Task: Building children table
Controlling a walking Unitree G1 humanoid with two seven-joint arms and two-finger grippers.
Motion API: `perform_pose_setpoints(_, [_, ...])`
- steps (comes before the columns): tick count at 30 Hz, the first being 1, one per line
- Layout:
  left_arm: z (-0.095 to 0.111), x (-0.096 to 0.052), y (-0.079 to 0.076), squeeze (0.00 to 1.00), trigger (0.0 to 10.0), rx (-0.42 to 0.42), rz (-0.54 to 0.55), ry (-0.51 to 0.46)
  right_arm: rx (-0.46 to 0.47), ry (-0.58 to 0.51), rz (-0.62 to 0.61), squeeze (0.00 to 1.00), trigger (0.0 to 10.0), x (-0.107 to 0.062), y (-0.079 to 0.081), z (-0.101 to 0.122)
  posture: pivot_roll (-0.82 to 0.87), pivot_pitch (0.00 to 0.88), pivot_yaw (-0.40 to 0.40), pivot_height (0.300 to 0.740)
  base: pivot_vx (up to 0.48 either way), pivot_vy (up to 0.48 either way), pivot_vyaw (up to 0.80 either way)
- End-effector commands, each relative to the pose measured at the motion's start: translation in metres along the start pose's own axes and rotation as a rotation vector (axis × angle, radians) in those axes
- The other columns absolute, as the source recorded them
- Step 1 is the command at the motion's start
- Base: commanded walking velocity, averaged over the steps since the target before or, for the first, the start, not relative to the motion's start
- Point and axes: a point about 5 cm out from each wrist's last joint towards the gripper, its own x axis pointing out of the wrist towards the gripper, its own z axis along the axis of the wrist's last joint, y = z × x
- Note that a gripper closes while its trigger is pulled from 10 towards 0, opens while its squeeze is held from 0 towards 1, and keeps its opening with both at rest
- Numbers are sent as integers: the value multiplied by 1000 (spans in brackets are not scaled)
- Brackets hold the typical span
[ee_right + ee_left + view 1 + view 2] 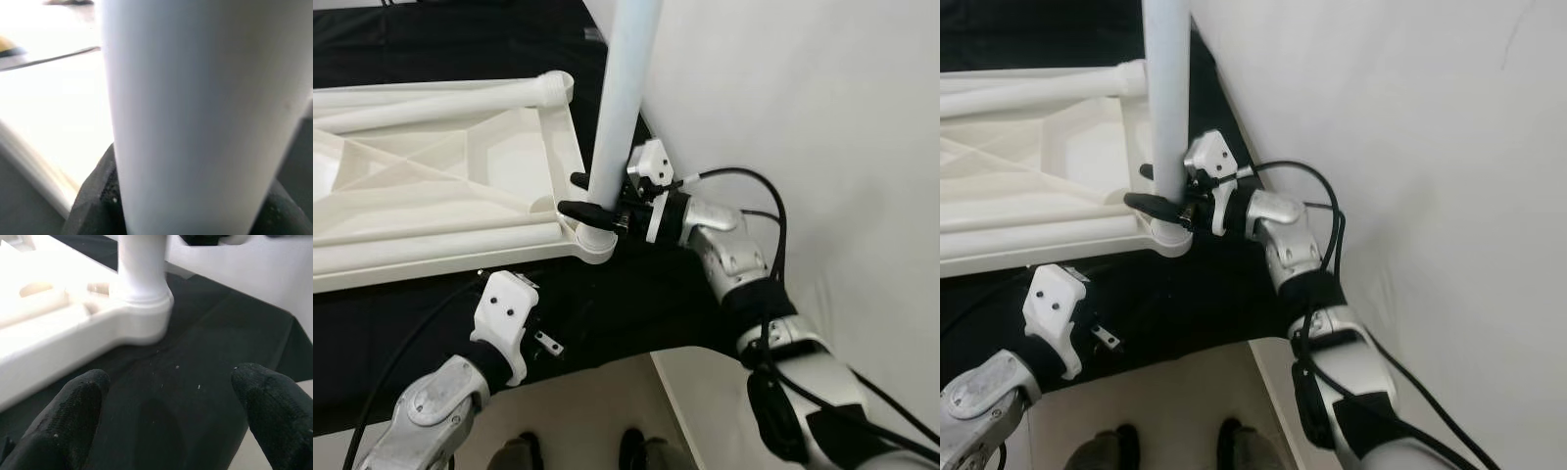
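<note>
Gripping the upright table leg at the tabletop corner, right fingers; left fingers spread open.

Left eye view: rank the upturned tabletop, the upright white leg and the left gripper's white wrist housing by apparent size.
1. Upturned tabletop, largest, cut off by the frame.
2. Upright white leg, held by the right gripper; nearness to the camera may inflate it.
3. Left gripper's white wrist housing, smallest.

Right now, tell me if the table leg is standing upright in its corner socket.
Upright: the table leg rises from the corner socket of the upturned tabletop, right gripper clamped around it.
</note>
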Motion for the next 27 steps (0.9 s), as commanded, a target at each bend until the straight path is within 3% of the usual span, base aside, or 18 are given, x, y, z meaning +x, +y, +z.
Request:
perform_pose_setpoints(1, [0,-4,-1,0,10000,-1,-13,15,179,269,-269,0,0,-27,14,-51,171,305,-144,740,0,0,0])
perform_pose_setpoints(2, [0,-4,-1,0,10000,-1,-13,15,179,269,-269,0,0,-27,14,-51,171,305,-144,740,0,0,0])
perform_pose_setpoints(3, [-2,-4,1,0,10000,0,-12,21,207,279,-261,0,0,-28,38,-61,155,283,-121,740,0,0,0])
perform_pose_setpoints(5, [-2,-4,2,0,10000,2,-12,23,187,274,-274,0,0,-26,39,-62,155,283,-121,740,0,0,0])
perform_pose_setpoints(7, [-2,0,0,0,10000,9,-27,20,158,243,-253,0,0,-12,36,-54,163,281,-119,740,0,0,0])
perform_pose_setpoints(8, [0,2,0,0,10000,6,-30,12,152,215,-261,0,10000,-5,32,-48,161,269,-117,740,0,0,0])
perform_pose_setpoints(9, [0,2,0,0,10000,6,-30,12,152,215,-261,0,10000,-5,32,-48,161,269,-117,740,0,0,0])
perform_pose_setpoints(10, [0,3,0,0,10000,10,-29,10,151,170,-240,573,10000,3,30,-40,163,267,-120,740,0,0,0])
perform_pose_setpoints(12, [0,3,0,0,10000,10,-29,10,151,170,-240,573,10000,3,30,-40,163,267,-120,740,0,0,0])
perform_pose_setpoints(13, [0,3,1,0,10000,15,-19,8,162,107,-194,1000,10000,8,29,-30,162,264,-121,740,0,0,0])
perform_pose_setpoints(14, [-1,4,4,0,10000,26,13,7,195,-6,-142,1000,10000,8,29,-14,160,264,-121,740,0,0,0])
perform_pose_setpoints(16, [-2,5,7,0,10000,31,47,7,200,-57,-114,1000,10000,0,26,-9,148,267,-117,740,0,0,0])
perform_pose_setpoints(18, [-3,6,12,0,10000,35,92,9,197,-67,-114,1000,10000,-17,26,-3,133,270,-115,740,0,0,0])
perform_pose_setpoints(21, [-4,6,14,0,10000,37,110,9,193,-70,-120,1000,10000,-23,26,-1,130,272,-115,740,0,0,0])
perform_pose_setpoints(23, [-7,6,26,0,10000,38,210,20,176,-74,-71,1000,10000,-50,22,-2,96,279,-110,740,0,0,0])
perform_pose_setpoints(25, [-8,6,30,0,10000,36,246,25,173,-77,-35,1000,10000,-58,22,-3,96,279,-110,740,0,0,0])
perform_pose_setpoints(26, [-11,5,34,0,10000,46,284,40,144,-72,11,906,10000,-70,22,-4,89,279,-109,740,0,0,0])
perform_pose_setpoints(27, [-13,5,37,0,10000,53,303,50,125,-68,39,906,10000,-75,22,-5,87,278,-109,740,0,0,0])
